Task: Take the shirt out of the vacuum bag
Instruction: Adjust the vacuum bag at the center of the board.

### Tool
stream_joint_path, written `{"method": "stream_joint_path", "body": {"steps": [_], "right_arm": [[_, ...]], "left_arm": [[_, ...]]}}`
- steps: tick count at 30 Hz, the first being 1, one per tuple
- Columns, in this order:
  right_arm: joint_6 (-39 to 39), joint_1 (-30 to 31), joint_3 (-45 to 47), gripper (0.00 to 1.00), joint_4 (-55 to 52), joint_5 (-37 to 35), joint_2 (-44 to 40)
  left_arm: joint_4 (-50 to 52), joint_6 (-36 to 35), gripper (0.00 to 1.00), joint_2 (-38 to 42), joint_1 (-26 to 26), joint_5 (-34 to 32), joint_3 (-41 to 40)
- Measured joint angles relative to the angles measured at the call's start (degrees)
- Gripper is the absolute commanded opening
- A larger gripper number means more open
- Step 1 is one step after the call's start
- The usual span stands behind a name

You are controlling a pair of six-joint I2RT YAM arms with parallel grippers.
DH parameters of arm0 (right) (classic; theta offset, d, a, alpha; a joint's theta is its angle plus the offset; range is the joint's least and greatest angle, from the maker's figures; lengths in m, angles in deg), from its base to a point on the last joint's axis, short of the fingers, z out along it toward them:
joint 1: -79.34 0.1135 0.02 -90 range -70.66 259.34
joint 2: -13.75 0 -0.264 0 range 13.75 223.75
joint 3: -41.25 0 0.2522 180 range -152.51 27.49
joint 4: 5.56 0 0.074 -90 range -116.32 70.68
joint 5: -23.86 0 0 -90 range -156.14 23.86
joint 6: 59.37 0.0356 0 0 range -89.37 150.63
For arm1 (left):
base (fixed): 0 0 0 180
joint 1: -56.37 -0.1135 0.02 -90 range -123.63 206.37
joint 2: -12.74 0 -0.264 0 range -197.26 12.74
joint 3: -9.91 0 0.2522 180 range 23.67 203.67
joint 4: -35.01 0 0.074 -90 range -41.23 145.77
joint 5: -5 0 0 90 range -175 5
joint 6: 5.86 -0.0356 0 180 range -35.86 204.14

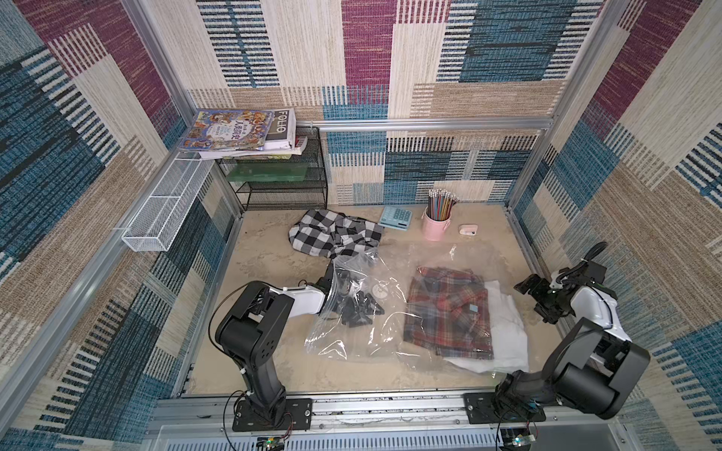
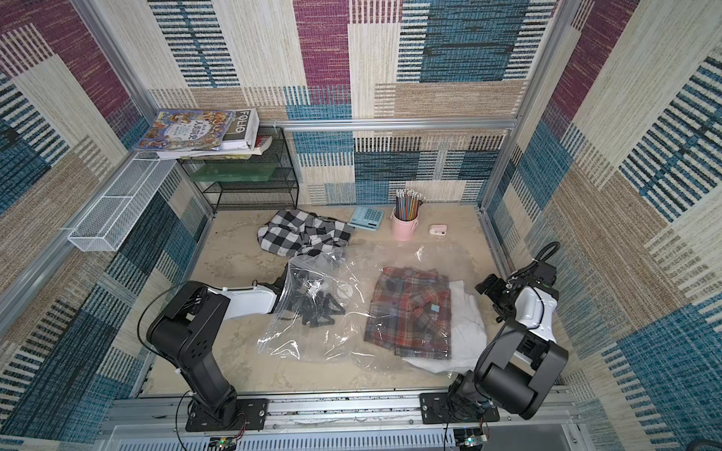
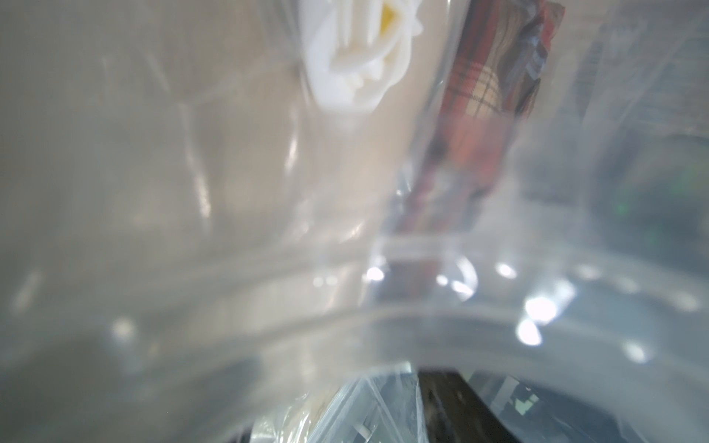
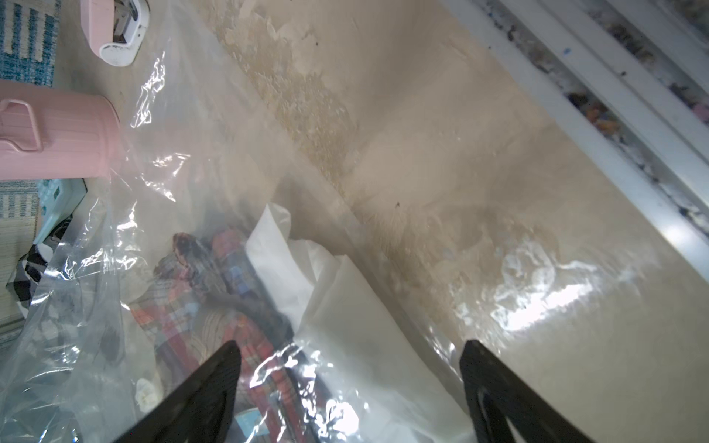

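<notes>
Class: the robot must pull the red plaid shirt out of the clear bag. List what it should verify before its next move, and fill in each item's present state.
1. Mouth of the vacuum bag around the left pincer: ok.
2. Contact between the left pincer and the red plaid shirt: not ok; there is a gap between them.
3. Jaws of the left pincer open: ok; they are part open.
4. Jaws of the right pincer open and empty: ok.
5. Bag gripped by the right pincer to steady it: not ok.
</notes>
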Motion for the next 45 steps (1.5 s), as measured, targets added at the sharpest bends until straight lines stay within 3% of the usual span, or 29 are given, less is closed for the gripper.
{"method": "stream_joint_path", "body": {"steps": [5, 15, 19, 22, 29, 32, 36, 45], "right_arm": [[-2.1, 0.37, -3.67, 0.92, 3.17, 1.84, 8.57], [-5.68, 7.45, -14.53, 0.92, 6.36, 1.92, 23.87], [-6.29, 8.39, -14.08, 0.88, 8.46, 3.63, 24.87], [-6.95, 9.31, -12.7, 0.78, 10.84, 4.72, 24.72], [-7.08, 10.1, -9.42, 0.41, 13.33, 7.63, 24.48], [-7.04, 10.36, -9.16, 0.33, 13.29, 7.69, 24.65], [-6.75, 10.93, -9.11, 0.03, 12.44, 7.26, 24.2], [-5.57, 12.52, -15.63, 0.0, 5.95, 7.5, 17.53]], "left_arm": [[0.63, 0.0, 0.67, -0.46, 0.0, 0.09, 0.79], [1.99, -0.42, 0.67, -1.27, 0.0, 0.24, 2.21], [1.9, -0.39, 0.67, -1.27, -0.04, 0.26, 2.14], [1.84, -0.39, 0.67, -1.27, -0.15, 0.31, 2.1], [2.67, -0.63, 0.67, -1.31, -0.15, 0.17, 2.54], [3.26, -1.09, 0.67, -1.09, -0.2, -0.04, 2.56], [3.91, -1.6, 0.67, -0.83, -0.22, -0.22, 2.51], [5.53, -2.4, 0.73, -0.22, -0.24, -1.14, 3.32]]}}
